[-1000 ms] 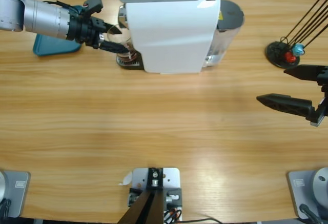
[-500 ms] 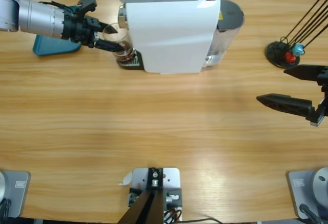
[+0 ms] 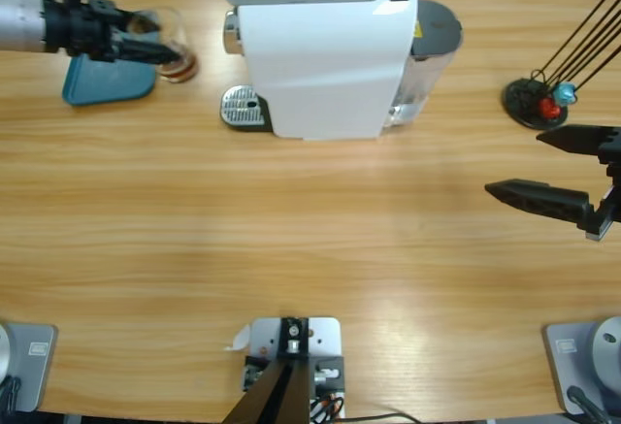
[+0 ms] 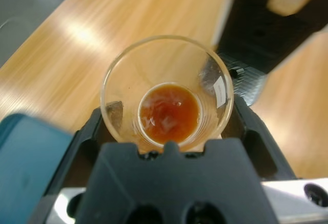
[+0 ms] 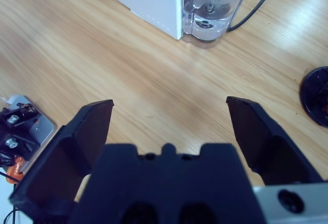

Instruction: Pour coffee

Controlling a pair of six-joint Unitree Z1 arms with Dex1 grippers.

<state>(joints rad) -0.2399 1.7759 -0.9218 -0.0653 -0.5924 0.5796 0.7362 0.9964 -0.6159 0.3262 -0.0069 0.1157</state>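
Coffee (image 4: 169, 114) lies as a shallow brown layer in a clear glass (image 3: 171, 44), pinched between the left gripper (image 3: 160, 52) jaws at the table's far left, beside a blue tray (image 3: 105, 84). Right gripper (image 3: 558, 167) jaws stand spread, right of the white coffee machine (image 3: 320, 50).

The white coffee machine (image 3: 325, 55) blocks the table's (image 3: 291, 240) far middle; its near half lies open.

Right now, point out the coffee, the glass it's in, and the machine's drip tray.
coffee (image 4: 169, 113), left wrist view, middle of the brown liquid.
glass (image 4: 111, 83), left wrist view, left rim.
drip tray (image 3: 242, 108), high view, metal grille centre.
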